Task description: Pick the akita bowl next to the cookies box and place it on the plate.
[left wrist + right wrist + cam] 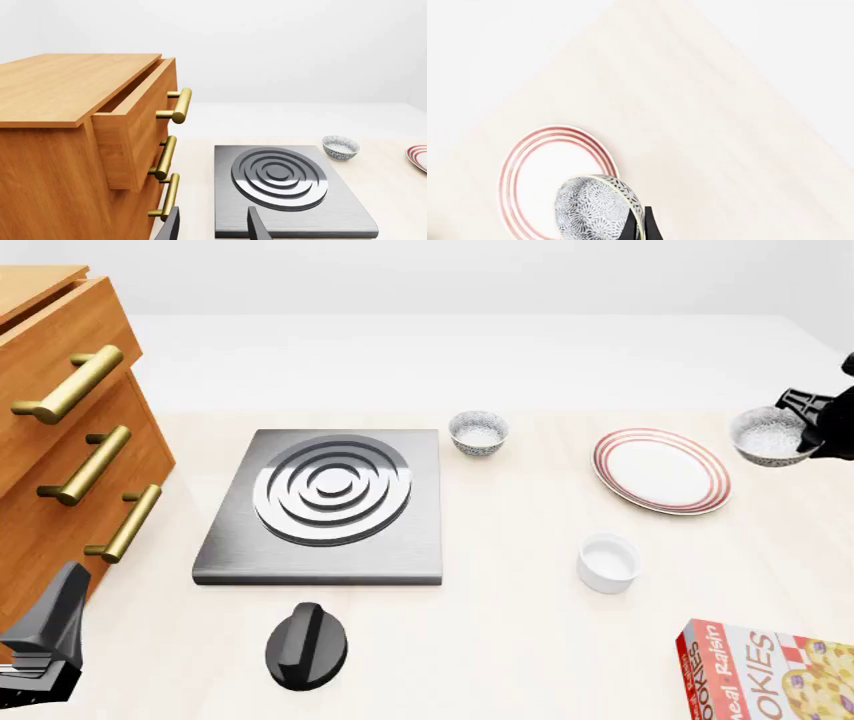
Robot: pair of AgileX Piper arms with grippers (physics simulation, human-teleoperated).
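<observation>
My right gripper (805,430) is shut on the rim of the akita bowl (770,436), holding it in the air just right of the plate (662,470). The right wrist view shows the speckled bowl (594,207) tilted on its side, pinched by the fingers (639,226), over the edge of the red-ringed plate (547,165). The cookies box (774,675) lies at the front right corner. My left gripper (47,635) hangs at the front left, open (213,227) and holding nothing.
A second speckled bowl (478,431) (340,147) stands beside the grey stove plate (327,505). A plain white cup (607,562) sits in front of the plate, a black knob (307,645) before the stove. A wooden drawer cabinet (54,440) fills the left, top drawer ajar (133,125).
</observation>
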